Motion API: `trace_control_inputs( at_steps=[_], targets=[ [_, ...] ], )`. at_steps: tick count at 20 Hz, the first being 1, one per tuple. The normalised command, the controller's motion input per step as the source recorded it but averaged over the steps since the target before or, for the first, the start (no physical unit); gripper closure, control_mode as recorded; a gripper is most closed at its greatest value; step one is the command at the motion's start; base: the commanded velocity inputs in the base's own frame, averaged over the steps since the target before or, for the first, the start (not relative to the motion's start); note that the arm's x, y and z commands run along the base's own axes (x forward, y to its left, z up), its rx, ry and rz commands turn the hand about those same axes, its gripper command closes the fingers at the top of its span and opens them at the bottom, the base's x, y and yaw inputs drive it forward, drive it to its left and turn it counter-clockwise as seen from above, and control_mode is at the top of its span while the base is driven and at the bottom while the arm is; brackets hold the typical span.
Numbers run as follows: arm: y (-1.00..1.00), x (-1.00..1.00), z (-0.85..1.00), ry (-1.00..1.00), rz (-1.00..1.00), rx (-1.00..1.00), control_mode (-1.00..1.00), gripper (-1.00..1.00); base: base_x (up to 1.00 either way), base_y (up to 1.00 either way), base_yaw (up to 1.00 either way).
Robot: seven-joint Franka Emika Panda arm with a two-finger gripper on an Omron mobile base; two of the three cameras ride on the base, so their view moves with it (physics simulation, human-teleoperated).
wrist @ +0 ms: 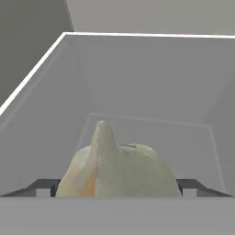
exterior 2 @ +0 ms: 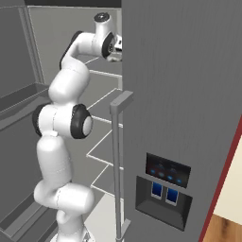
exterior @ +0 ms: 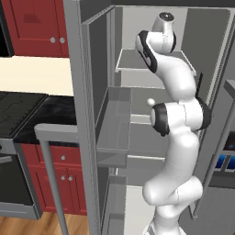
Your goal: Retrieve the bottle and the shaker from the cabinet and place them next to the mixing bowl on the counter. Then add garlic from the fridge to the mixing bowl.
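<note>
Inside the open fridge [exterior: 137,151] — grey shelves, no legible writing — the gripper [wrist: 117,186] straddles the garlic [wrist: 119,170]; grip state cannot be determined.

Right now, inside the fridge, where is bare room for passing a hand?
The grey shelf is bare behind the garlic, up to the back wall. The fridge door bin looks bare too. It is crowded at the pincer, whose fingers flank the bulb.

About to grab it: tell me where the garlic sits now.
In the hand view, the whitish lumpy garlic bulb sits on a grey fridge shelf, close up between the two dark fingertips of the tool.
</note>
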Motion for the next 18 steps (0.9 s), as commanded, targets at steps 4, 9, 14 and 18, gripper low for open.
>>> trace_control_inputs(
  at_steps=[4, 9, 14, 18],
  targets=[
    [0.12, -1.00, 0.00, -0.18, 0.02, 0.00, -1.00, 1.00, 0.00, 0.00, 0.00],
    [0.12, -1.00, -0.02, -0.13, 0.04, 0.00, -1.00, 1.00, 0.00, 0.00, 0.00],
    [0.13, -1.00, 0.19, -0.03, 0.05, 0.00, -1.00, 1.00, 0.00, 0.00, 0.00],
    [0.04, -1.00, 0.50, 0.01, 0.01, 0.00, -1.00, 1.00, 0.00, 0.00, 0.00]
  ],
)
